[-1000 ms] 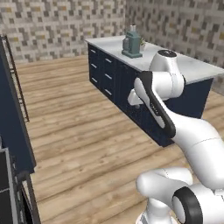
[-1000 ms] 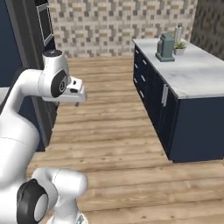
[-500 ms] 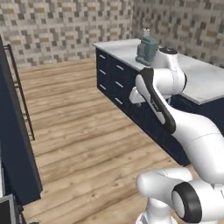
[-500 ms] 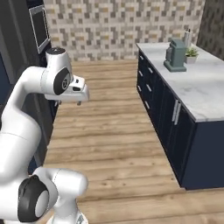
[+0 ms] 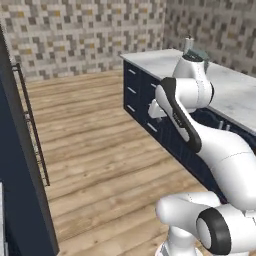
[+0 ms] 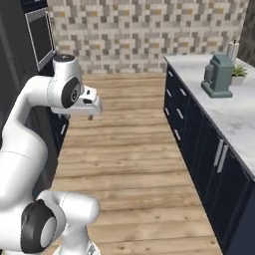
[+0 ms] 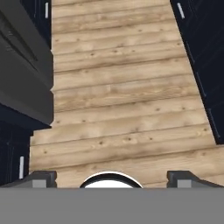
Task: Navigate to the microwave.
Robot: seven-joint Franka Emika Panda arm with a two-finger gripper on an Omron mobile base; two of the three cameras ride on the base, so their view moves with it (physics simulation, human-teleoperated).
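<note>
My gripper (image 7: 111, 178) hangs over bare floor with its fingers spread wide and nothing between them. Under it I've got a plank wood floor (image 7: 122, 100) running down an aisle, dark navy cabinets (image 7: 205, 65) along one side and darker units on the other. At the far end stands a mosaic tile wall (image 6: 149, 35). On my right, the island with the pale marble top (image 6: 234, 117) carries a teal-grey appliance (image 6: 218, 74) and a small potted plant (image 6: 240, 70) just behind it. On my left there's a tall dark cabinet with a built-in microwave (image 6: 41, 37). I can pick out the microwave there.
</note>
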